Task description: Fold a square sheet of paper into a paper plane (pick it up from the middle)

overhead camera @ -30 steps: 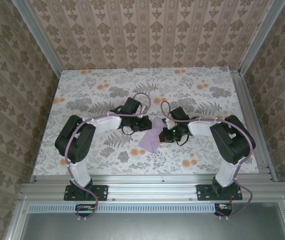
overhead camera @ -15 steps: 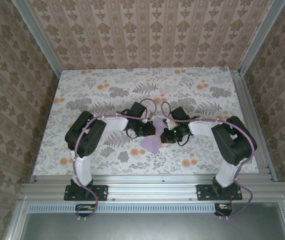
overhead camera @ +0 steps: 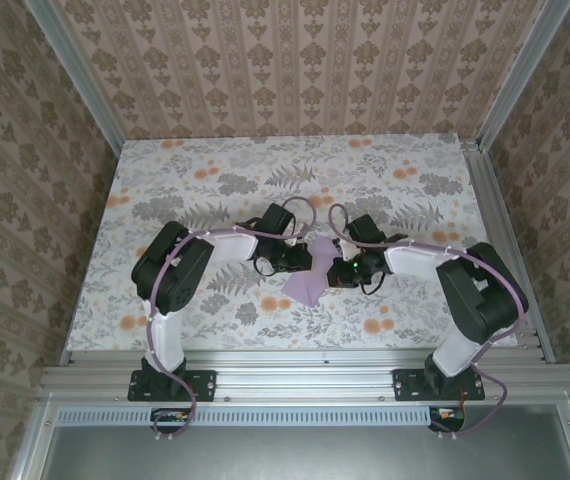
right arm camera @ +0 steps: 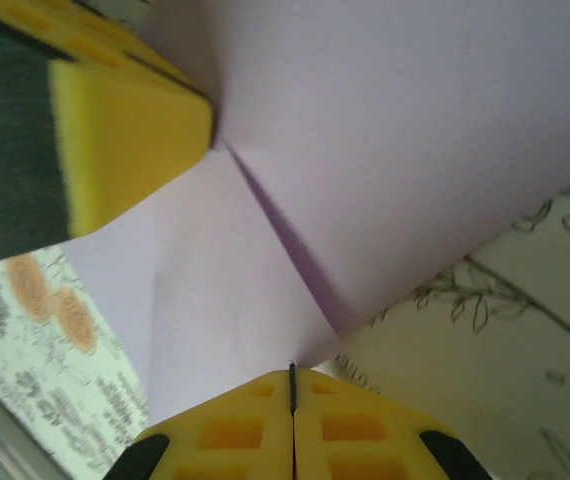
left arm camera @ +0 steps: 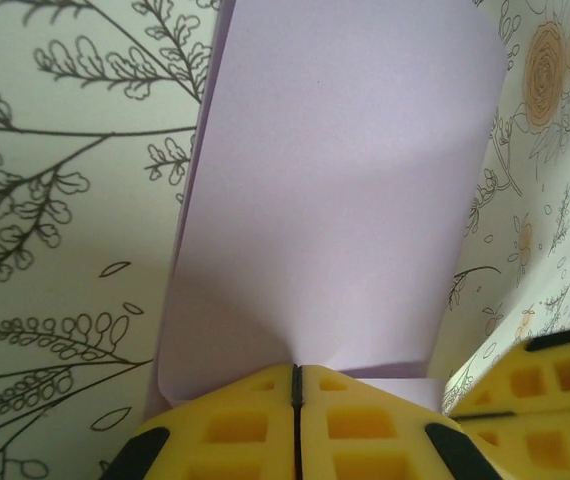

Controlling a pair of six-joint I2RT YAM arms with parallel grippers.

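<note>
A floral table [overhead camera: 215, 170] sits inside three wallpapered walls [overhead camera: 295, 60], with a metal rail [overhead camera: 305, 378] along its near edge where both arms are bolted. The part-folded lilac paper [overhead camera: 309, 282] lies near the table's middle, between the two grippers. The left gripper [left arm camera: 295, 385] is closed on one edge and the right gripper [right arm camera: 292, 385] is closed on nothing just above the edge opposite, their yellow fingers [right arm camera: 125, 130] nearly touching. The left arm [overhead camera: 170, 270] and right arm [overhead camera: 470, 290] each bend with the elbow outward, forearms low and reaching inward so the wrists meet over the paper.
</note>
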